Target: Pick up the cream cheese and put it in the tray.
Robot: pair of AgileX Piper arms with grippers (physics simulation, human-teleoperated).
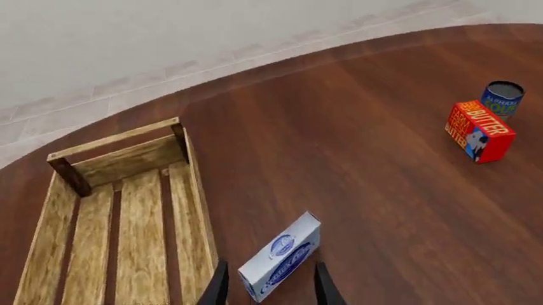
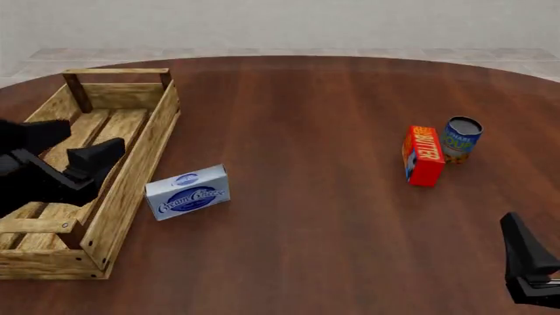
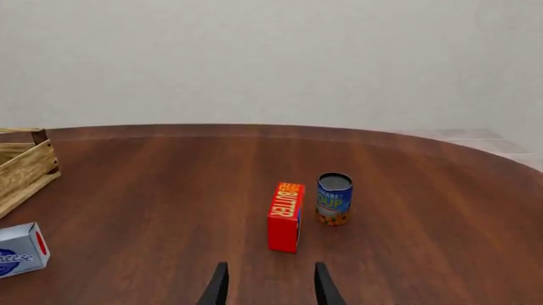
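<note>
So basically nothing's done yet on this one: the cream cheese is sitting on the table on its long edge, just beside the near long wall of the tray, outside it, and I can't tell if it's actually touching the wood. The tray has nothing in it as far as I can see. The left gripper is spread apart and lined up on the box, with the near end of the box showing between its fingertips in the wrist view, but it isn't pinching anything; from the front the arm hangs over the tray. The right gripper is spread too, holding nothing, parked way off near the table's edge and pointing toward the butter and the can. Left to do: close on the box, lift it, carry it over the wall and set it down inside
</note>
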